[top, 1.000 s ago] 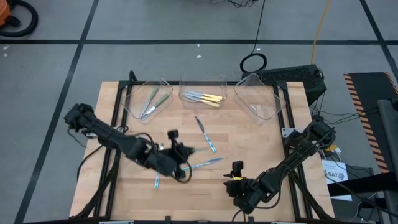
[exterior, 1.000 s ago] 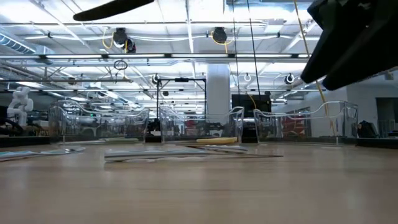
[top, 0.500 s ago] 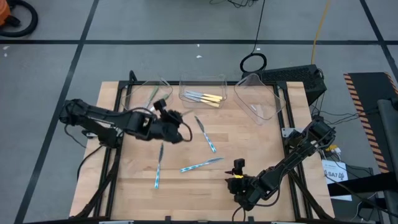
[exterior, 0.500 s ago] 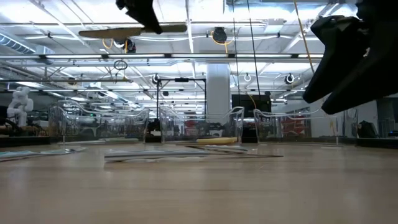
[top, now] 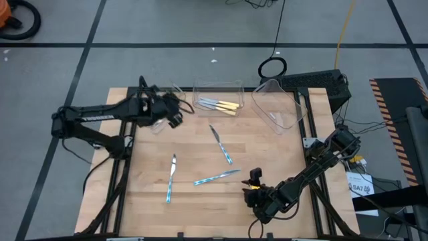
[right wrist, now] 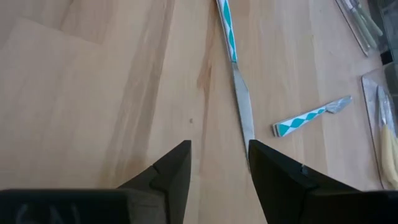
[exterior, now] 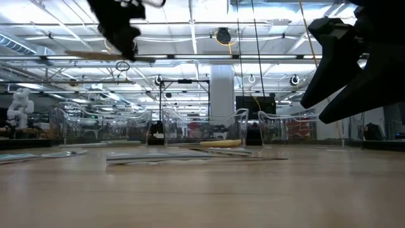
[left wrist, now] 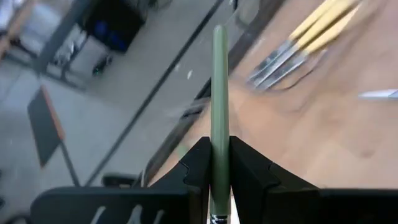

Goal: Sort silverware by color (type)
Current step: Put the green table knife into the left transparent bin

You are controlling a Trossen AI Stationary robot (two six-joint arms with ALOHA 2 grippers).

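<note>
Over the left tray (top: 142,107), at the table's (top: 154,221) far left, the left gripper (top: 175,114) hangs in the air, its fingers (left wrist: 198,165) clamped on a green utensil (left wrist: 218,112) whose slim handle sticks straight out between them. From table height that utensil shows as a thin level bar high above the wood, under the dark gripper. Beside the left tray, the middle tray (top: 217,90) holds the yellow utensils (top: 219,104), lying side by side with their yellow handles toward the right tray (top: 275,108), which looks bare from above. Three blue utensils lie loose on the wood: one knife (top: 221,143) near the centre, angled toward the middle tray; a second blue piece (top: 216,177) in front of it, almost crosswise; and a third (top: 170,178) off toward the left side, lying lengthwise. Low at the front of the table, the right gripper (top: 255,182) sits just beside the blade end of the crosswise blue piece, with its jaws apart and nothing between them; its own camera shows the fingers (right wrist: 171,168) straddling bare wood, a metal blade tip just ahead between them.
</note>
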